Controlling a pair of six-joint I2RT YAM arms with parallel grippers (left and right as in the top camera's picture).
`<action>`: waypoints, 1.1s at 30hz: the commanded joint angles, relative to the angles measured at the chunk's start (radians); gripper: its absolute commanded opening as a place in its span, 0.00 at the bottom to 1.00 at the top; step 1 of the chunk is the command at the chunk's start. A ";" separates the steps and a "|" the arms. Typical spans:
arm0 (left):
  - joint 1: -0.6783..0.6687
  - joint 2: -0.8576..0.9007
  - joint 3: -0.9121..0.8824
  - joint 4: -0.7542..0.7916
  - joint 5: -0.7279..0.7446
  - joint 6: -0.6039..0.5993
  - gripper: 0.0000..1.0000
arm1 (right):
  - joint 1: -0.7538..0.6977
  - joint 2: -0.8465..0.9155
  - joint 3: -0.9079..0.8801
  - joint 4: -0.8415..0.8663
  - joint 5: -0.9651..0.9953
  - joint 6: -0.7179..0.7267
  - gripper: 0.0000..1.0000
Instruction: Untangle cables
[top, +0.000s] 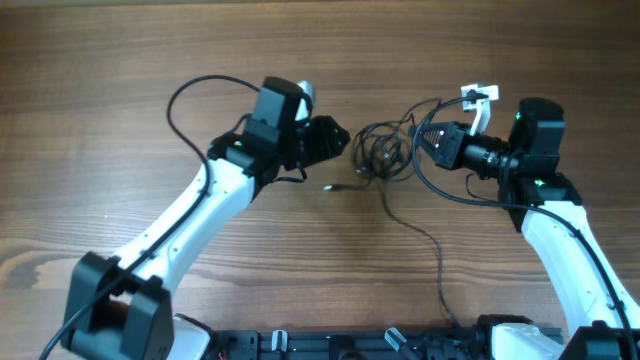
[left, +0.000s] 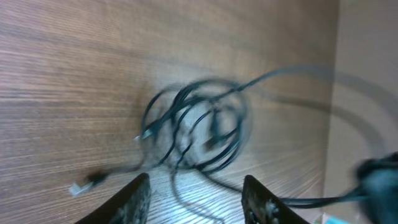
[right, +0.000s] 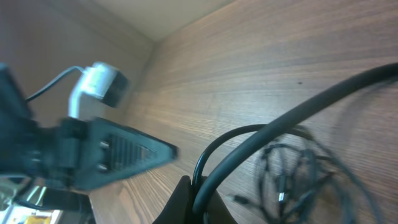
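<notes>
Overhead and wrist views. The cables (top: 383, 152) lie as one loose knot of thin black loops on the wooden table (top: 120, 60), between the two arms. One long tail (top: 437, 262) runs toward the near edge, and a small plug tip (top: 328, 187) lies just beside the knot.

The left gripper (top: 338, 140) sits near the knot's left side with its fingers (left: 134, 199) spread; the cables lie well below them and nothing is pinched. The right gripper (top: 422, 140) is at the knot's right side, pressed together. Whether a thin strand is caught in it cannot be made out.

Likely hazards:
- **Grabbing too much:** the loops overlap closely, so a closing pinch may take several strands at once, and a pull would then tighten the knot rather than open it.
- **Dragging the knot:** a pull with nothing firmly holding the far side would probably drag the whole bundle along the table.
- **Snagging:** a plug tip may catch inside a loop.
- **Stray cable:** the right arm's own thick cable (right: 298, 106) hangs near the knot and could sweep into it.
</notes>
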 joint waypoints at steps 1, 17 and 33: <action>-0.046 0.066 0.019 0.017 0.032 0.027 0.53 | 0.032 -0.011 0.008 0.005 -0.039 -0.011 0.05; -0.111 0.083 0.019 0.143 0.108 0.171 0.83 | 0.047 -0.019 0.008 -0.515 0.862 0.194 1.00; -0.111 0.083 0.019 0.135 -0.048 0.090 0.98 | 0.051 -0.020 0.097 -0.559 0.655 -0.061 0.98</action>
